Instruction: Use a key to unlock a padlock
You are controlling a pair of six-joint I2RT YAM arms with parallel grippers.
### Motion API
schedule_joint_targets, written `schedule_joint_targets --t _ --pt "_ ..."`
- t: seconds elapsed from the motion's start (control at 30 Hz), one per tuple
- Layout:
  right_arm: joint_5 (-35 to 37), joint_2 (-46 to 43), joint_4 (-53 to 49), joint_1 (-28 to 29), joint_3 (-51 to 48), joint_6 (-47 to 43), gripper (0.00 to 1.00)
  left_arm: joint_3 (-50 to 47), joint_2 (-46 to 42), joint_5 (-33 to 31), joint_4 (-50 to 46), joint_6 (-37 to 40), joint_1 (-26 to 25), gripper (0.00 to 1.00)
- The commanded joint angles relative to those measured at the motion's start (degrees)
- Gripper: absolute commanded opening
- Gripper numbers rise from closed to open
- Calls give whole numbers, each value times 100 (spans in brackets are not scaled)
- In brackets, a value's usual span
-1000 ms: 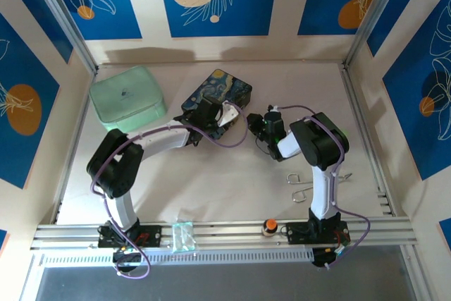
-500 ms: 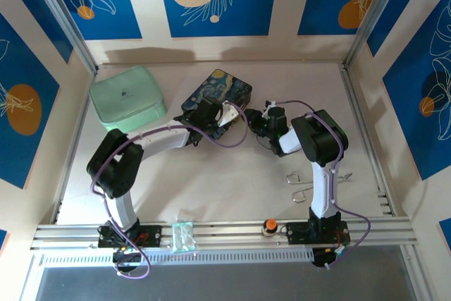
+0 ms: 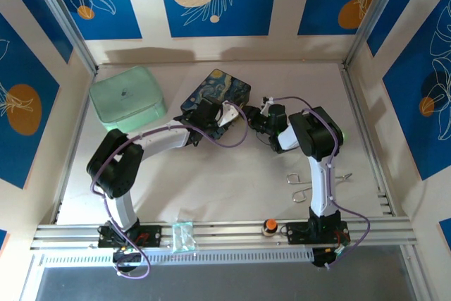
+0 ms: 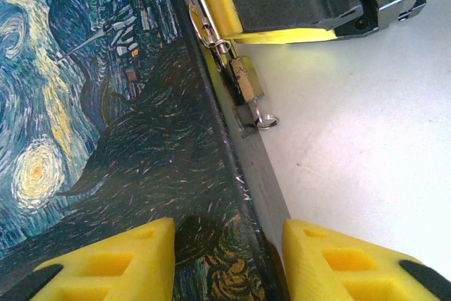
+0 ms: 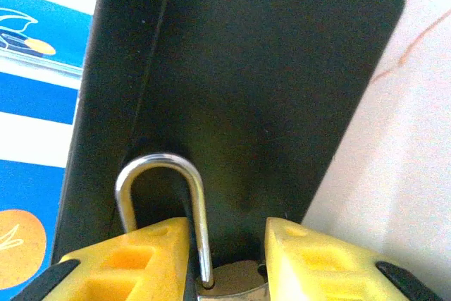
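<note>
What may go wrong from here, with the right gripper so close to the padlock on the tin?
1. The right gripper has its fingers on both sides of the padlock. Whether it grips is unclear, so the padlock may swing away when touched.
2. The left gripper straddles only an edge of the tin, so a sideways push might shift the tin.

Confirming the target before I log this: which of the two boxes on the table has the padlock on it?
The dark starry-night tin: the padlock sits at its side edge. The mint-green case stands apart at the far left.
</note>
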Motion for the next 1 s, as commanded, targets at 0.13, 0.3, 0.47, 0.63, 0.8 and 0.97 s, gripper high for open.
schedule_joint_targets --t 0.13,0.3,0.47,0.63,0.8,0.97 --pt "8 475 363 3 201 -87 29 -117 182 94 -954 -75 -21 43" --pt "25 463 298 100 291 -95 13 -82 198 85 -991 -83 -20 43" --pt "372 445 333 64 142 242 6 -120 162 94 -971 -134 -18 43" --pt "557 445 518 -94 37 615 0 -132 168 54 -999 -163 -17 42" --pt "655 343 631 -215 -128 839 0 -197 137 17 -981 -207 -12 42" --pt "675 -139 19 -250 -325 684 0 -189 168 -208 -1098 -212 -16 42"
